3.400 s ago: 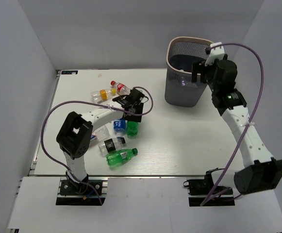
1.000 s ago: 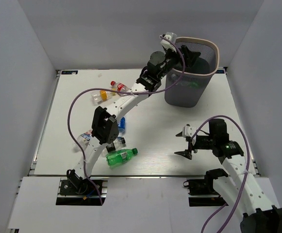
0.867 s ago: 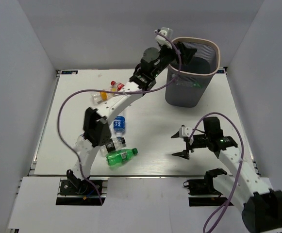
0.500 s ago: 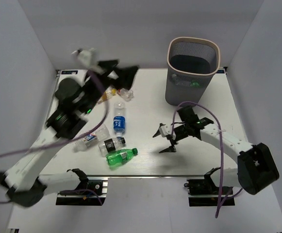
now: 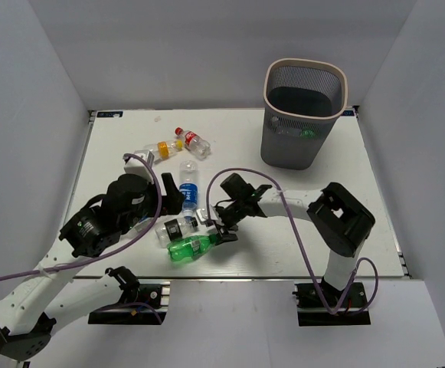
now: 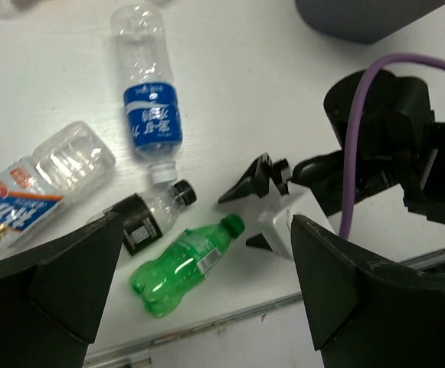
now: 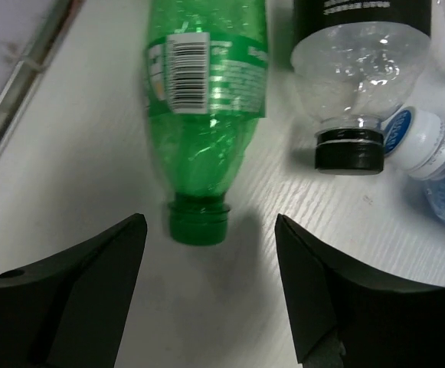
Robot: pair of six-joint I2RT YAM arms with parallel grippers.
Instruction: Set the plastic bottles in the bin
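Right fingers (image 7: 76,284): spread wide, holding nothing. In the right wrist view they stand on either side of the cap end of the green bottle (image 7: 207,115). It lies flat on the desk (image 7: 230,322) with its cap toward the bottom of the frame. You cannot tell whether either finger touches it. Just right of it lies the black-label bottle (image 7: 356,69) with its black cap. The white cap of the blue-label bottle (image 7: 429,146) is at the right edge, almost against the black cap.

Left fingers (image 6: 46,284): spread wide, empty, raised above the desk. Your left wrist view looks down on the same three bottles in the centre. A clear bottle with an orange-and-blue label (image 6: 31,195) lies at the left edge.

Top view: this cluster sits lower left of centre, with the right arm reaching across to it. The orange-label bottle (image 5: 159,149) and red-label bottle (image 5: 194,142) lie close together higher up, apart from the cluster.

The bin (image 5: 306,65) stands upright in the upper right of the top view, well apart from every bottle on the desk.
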